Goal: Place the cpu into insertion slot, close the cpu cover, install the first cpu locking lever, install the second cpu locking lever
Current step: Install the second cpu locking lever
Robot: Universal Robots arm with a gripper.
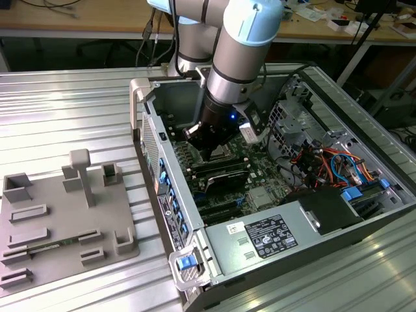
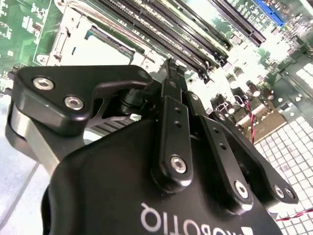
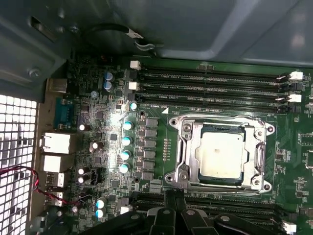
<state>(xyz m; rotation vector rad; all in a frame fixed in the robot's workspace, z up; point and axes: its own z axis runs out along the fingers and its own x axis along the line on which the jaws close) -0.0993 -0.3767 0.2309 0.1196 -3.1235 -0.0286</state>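
In the first wrist view the cpu (image 3: 220,155) lies with its silvery top up in the insertion slot (image 3: 183,169) on the green motherboard. The cpu cover (image 3: 255,152) lies flat around it as a silver frame. Thin metal levers run along the socket's edges; I cannot tell whether they are latched. My gripper (image 3: 168,197) hovers a little off one side of the socket, over the memory slots, fingers pressed together and holding nothing. The second wrist view shows its black fingers (image 2: 172,73) meeting at one tip, with the cover (image 2: 63,41) beyond. In the exterior view the gripper (image 1: 207,151) reaches down into the open case.
Long black memory slots (image 3: 210,83) flank the socket on two sides. A row of capacitors (image 3: 126,139) and a perforated rear panel (image 3: 17,147) lie beside it. Coloured cables (image 1: 331,162) and a power supply (image 1: 266,237) fill the case; a grey fixture tray (image 1: 58,221) sits outside.
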